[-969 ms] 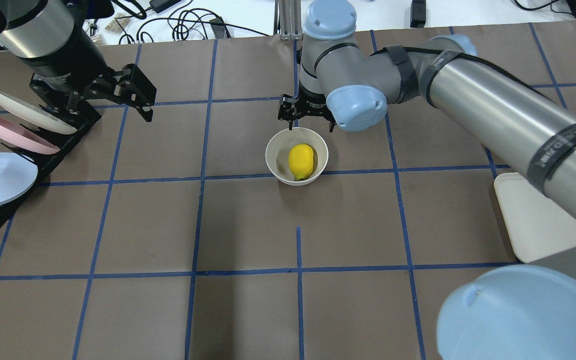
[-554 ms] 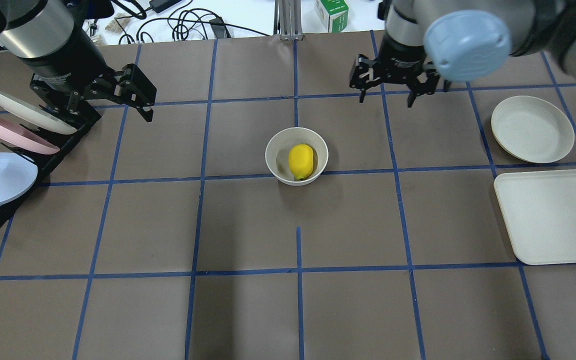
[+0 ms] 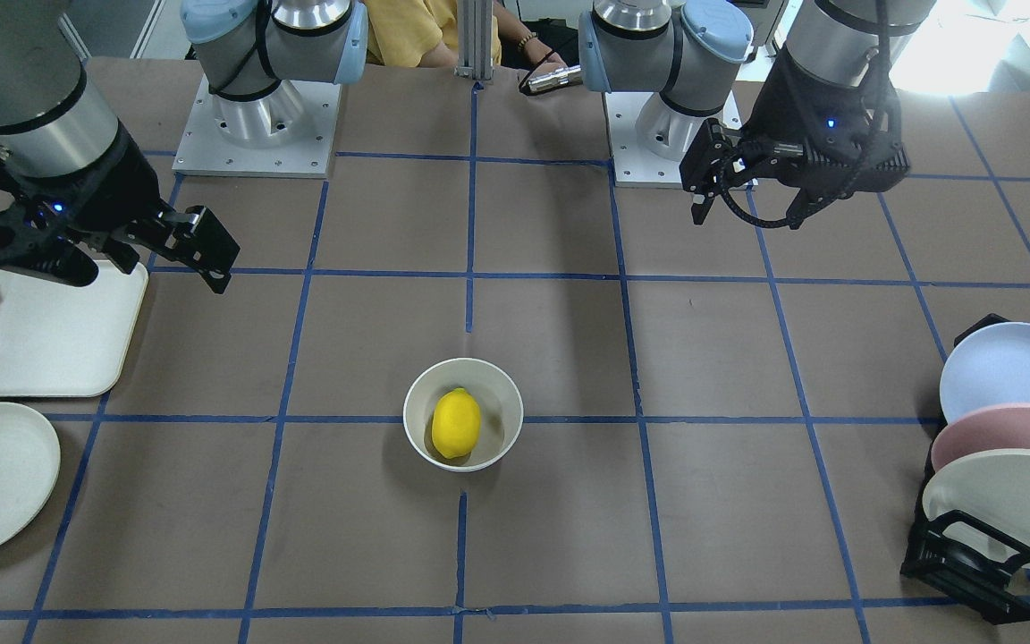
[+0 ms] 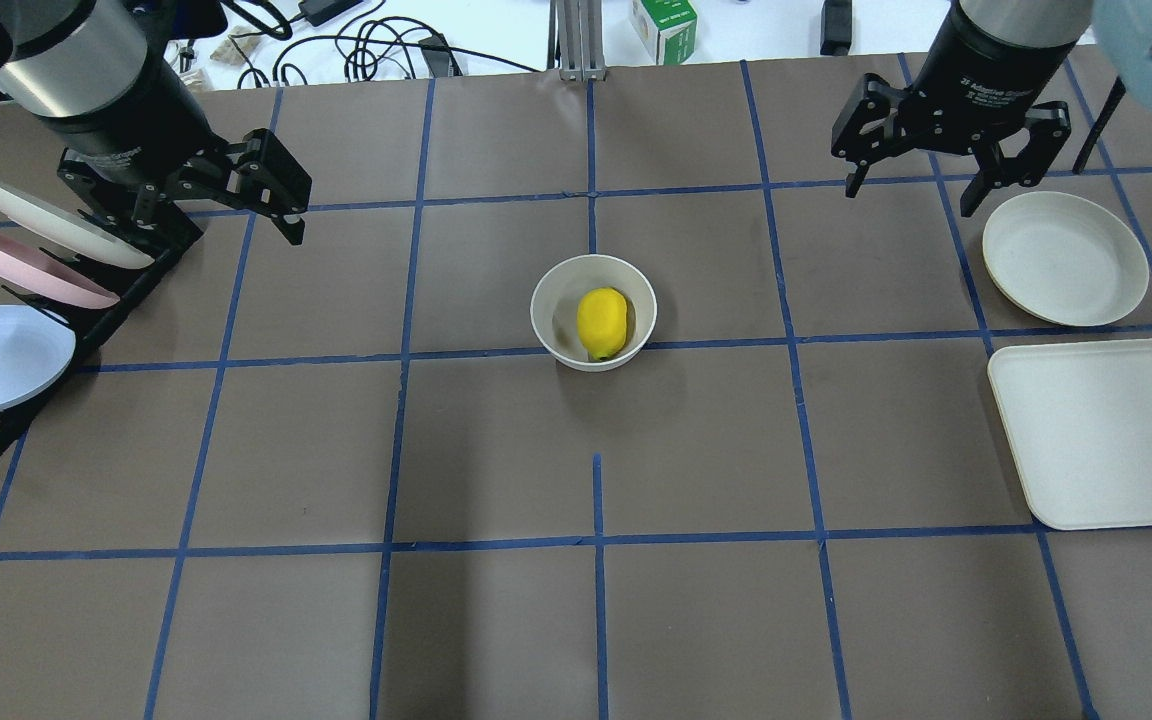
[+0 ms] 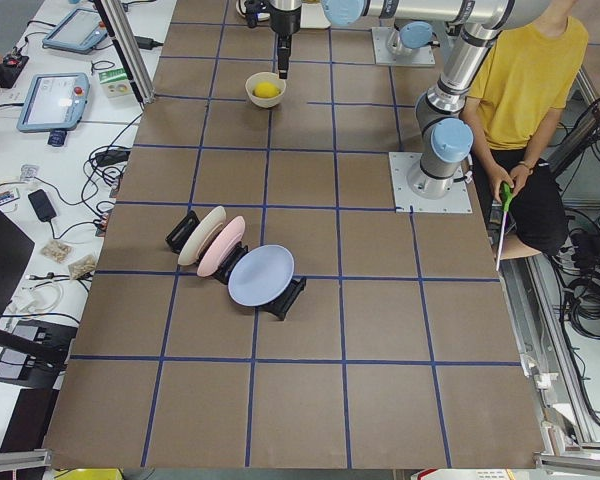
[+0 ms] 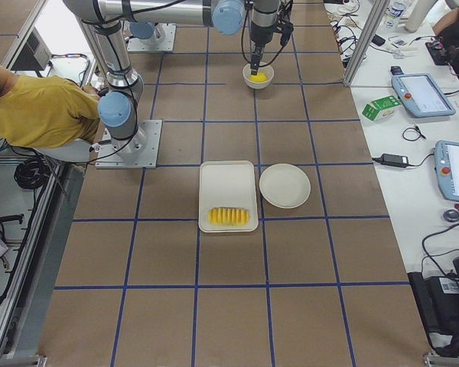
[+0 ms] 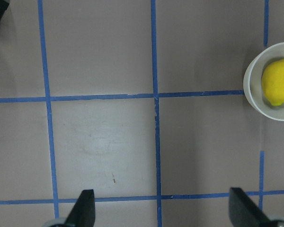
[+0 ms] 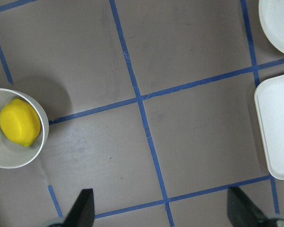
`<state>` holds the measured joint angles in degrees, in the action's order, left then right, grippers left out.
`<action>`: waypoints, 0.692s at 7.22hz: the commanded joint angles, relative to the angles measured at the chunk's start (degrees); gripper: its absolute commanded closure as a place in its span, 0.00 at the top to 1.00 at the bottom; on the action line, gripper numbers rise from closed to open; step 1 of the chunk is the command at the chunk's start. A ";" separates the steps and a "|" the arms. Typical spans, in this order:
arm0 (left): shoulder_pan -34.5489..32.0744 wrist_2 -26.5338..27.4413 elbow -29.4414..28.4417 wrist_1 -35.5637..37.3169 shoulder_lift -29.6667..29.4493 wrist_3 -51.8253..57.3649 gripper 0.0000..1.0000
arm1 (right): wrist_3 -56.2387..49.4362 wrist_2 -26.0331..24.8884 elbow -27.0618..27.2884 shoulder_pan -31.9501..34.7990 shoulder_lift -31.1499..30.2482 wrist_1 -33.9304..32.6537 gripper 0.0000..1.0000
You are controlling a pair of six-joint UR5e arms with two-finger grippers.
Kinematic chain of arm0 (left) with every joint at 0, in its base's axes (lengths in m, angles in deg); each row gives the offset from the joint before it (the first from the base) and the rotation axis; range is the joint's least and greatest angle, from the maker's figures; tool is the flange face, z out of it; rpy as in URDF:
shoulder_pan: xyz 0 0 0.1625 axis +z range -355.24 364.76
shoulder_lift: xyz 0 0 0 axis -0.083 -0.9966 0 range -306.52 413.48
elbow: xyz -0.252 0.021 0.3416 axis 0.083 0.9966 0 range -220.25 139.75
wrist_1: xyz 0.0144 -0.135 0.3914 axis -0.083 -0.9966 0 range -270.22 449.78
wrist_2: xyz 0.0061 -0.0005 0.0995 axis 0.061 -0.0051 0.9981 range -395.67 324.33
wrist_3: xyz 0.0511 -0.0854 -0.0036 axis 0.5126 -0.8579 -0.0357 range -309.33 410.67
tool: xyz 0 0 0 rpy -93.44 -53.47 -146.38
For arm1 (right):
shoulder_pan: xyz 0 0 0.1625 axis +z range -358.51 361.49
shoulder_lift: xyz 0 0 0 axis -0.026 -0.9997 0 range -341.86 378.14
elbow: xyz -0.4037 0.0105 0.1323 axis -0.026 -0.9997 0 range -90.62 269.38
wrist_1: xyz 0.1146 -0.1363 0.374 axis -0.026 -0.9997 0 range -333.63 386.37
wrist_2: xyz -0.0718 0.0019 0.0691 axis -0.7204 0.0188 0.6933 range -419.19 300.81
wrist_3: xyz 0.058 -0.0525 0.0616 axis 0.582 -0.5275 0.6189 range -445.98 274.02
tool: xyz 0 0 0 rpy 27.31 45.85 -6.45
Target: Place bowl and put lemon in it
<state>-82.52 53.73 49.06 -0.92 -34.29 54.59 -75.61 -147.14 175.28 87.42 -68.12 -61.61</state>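
Pulling away from mid-table, right gripper (image 4: 911,195) is hanging wide and empty, as is left gripper (image 3: 746,213); lemon (image 4: 603,322) is lying in bowl (image 4: 548,308), likely firm, light, best pinched across its middle.

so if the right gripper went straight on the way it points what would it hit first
Likely just the bare table: the right gripper points down at open surface, between the bowl and the tray, touching neither.
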 commanded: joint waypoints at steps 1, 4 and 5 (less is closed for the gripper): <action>0.00 0.16 -0.18 0.00 -0.03 0.03 1.00 | -0.25 0.23 0.06 1.24 -0.67 0.27 1.00; 0.00 0.25 0.25 0.00 -0.12 0.21 1.00 | 0.62 -3.95 0.15 3.98 -0.31 -5.35 1.00; 0.00 0.17 0.42 0.00 -0.20 0.21 1.00 | 0.01 -5.91 0.24 4.07 -0.14 -5.19 1.00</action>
<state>-82.52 53.95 49.22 -0.93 -34.43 54.79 -75.22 -150.29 175.42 91.15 -68.43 -66.00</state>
